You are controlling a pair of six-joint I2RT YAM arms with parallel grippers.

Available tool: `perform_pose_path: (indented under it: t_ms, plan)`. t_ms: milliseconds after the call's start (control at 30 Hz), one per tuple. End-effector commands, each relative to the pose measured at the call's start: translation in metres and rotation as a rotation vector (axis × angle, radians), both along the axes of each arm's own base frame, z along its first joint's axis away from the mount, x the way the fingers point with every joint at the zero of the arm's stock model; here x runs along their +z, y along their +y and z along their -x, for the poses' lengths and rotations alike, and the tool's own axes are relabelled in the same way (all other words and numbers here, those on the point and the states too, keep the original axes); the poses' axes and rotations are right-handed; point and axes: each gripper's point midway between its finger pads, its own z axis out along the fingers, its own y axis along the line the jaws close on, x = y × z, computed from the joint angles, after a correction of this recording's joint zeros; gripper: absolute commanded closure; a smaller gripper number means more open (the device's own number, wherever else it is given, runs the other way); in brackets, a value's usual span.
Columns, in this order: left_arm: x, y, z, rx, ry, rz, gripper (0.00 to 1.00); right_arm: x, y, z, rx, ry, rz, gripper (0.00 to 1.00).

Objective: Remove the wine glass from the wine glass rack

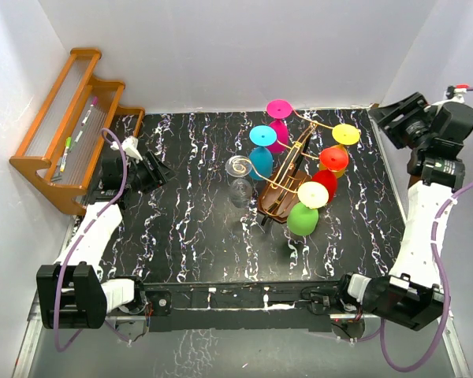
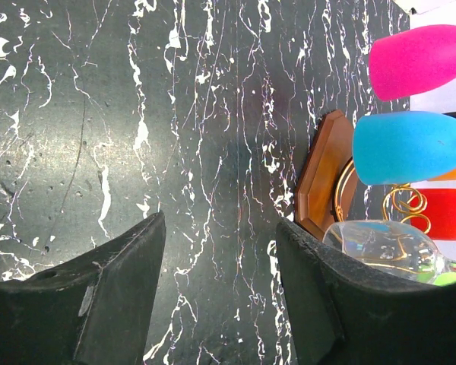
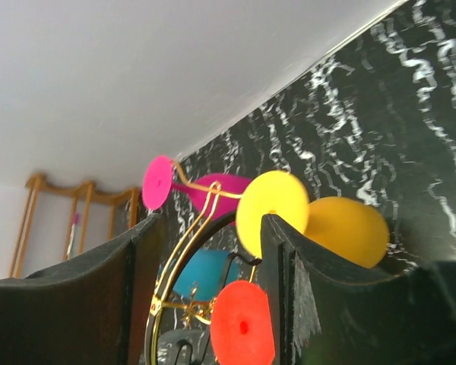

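Note:
The wine glass rack (image 1: 288, 179) is a violin-shaped brown wooden stand with gold wire arms, right of the table's middle. Coloured glasses hang upside down on it: pink (image 1: 278, 118), blue (image 1: 261, 151), yellow (image 1: 345, 135), red (image 1: 331, 161), green (image 1: 303, 219). A clear wine glass (image 1: 238, 179) hangs on its left side. My left gripper (image 1: 162, 168) is open and empty, well above the table, left of the rack. Its wrist view shows the rack base (image 2: 319, 182) and the clear glass (image 2: 380, 247) beyond its right finger. My right gripper (image 1: 385, 115) is open, raised at the far right, facing the yellow glass (image 3: 342, 226).
An orange-brown stepped wooden shelf (image 1: 67, 126) holding pens stands against the left wall. White walls close the table on the back and sides. The black marbled table (image 1: 189, 236) lies between my left gripper and the rack.

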Motion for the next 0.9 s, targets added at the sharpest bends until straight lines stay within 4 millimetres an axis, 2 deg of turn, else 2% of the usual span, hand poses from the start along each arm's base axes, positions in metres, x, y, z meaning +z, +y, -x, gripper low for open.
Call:
perform_pose_path:
  t_ms: [0, 200, 433, 533, 733, 867]
  plan:
    - [0.008, -0.001, 0.0, -0.013, -0.026, 0.014, 0.43, 0.014, -0.039, 0.004, -0.133, 0.031, 0.022, 0.46]
    - [0.005, -0.003, -0.005, -0.013, -0.011, 0.03, 0.43, -0.006, -0.073, 0.025, -0.26, 0.069, -0.072, 0.48]
    - [-0.002, -0.008, -0.013, -0.018, 0.018, 0.071, 0.43, -0.035, -0.079, 0.04, -0.299, 0.116, -0.124, 0.49]
    - [-0.005, -0.011, -0.018, -0.02, 0.034, 0.094, 0.44, -0.04, -0.075, 0.041, -0.275, 0.117, -0.125, 0.49]
    - [0.0, -0.019, -0.032, -0.049, 0.057, 0.148, 0.45, -0.045, -0.043, 0.034, -0.063, 0.047, -0.175, 0.5]
    - [-0.006, -0.026, -0.032, -0.072, 0.077, 0.187, 0.45, -0.051, -0.026, 0.025, 0.017, 0.04, -0.163, 0.51]
